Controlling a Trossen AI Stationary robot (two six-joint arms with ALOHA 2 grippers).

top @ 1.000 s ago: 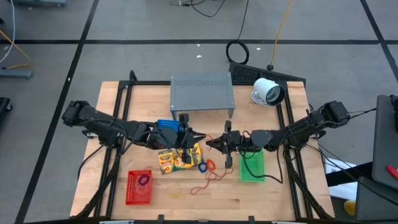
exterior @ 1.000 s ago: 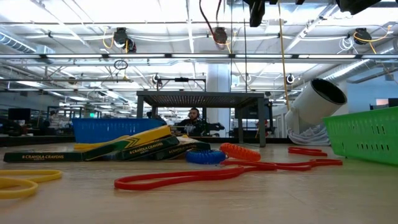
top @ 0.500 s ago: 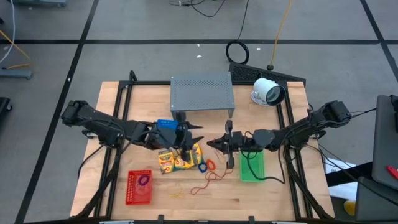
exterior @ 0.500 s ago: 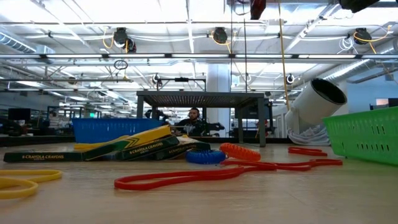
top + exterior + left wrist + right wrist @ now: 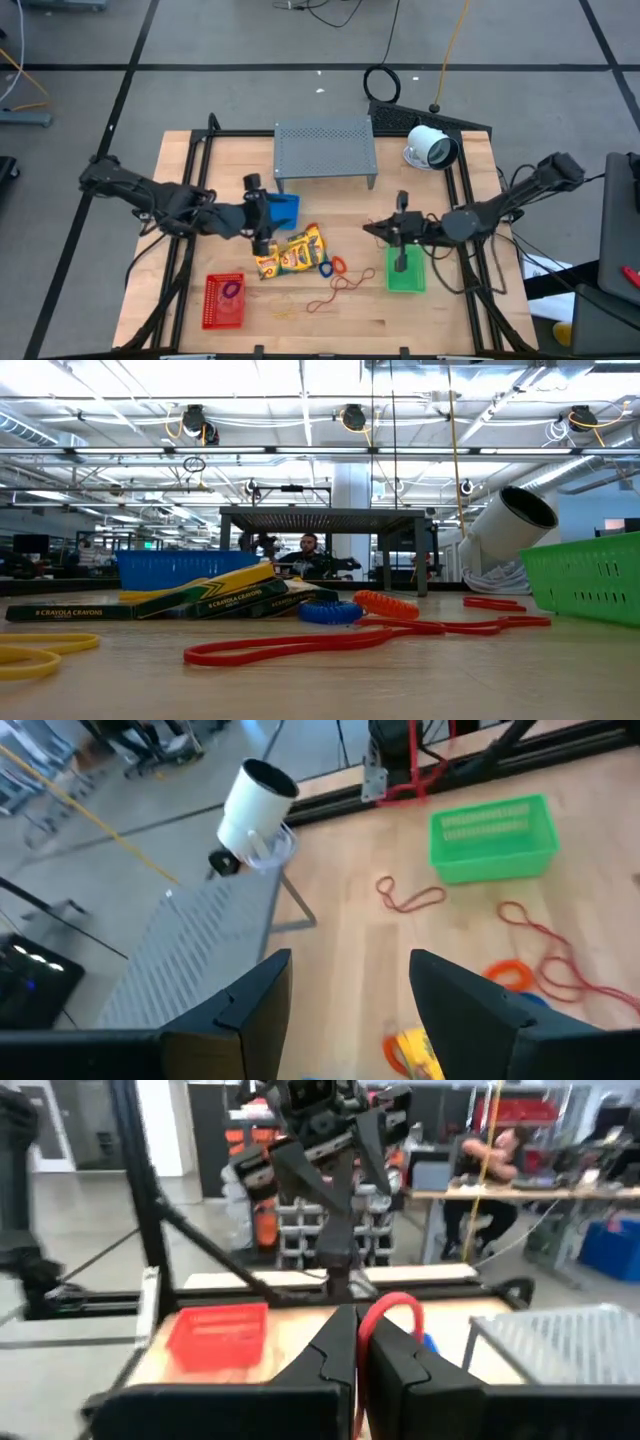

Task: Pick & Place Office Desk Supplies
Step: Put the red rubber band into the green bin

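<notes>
Right gripper (image 5: 372,229) pinches a red rubber band (image 5: 392,1312); carry it squarely over the green basket (image 5: 405,268) before releasing (left gripper (image 5: 262,212) gapes empty)

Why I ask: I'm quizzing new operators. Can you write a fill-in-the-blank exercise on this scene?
1. The purple band lies in the ___ basket.
2. The left end effector is ___, with nothing between its fingers.
3. The band pinched in the shut right end effector is ___ in colour.

Missing words: red; open; red
</notes>
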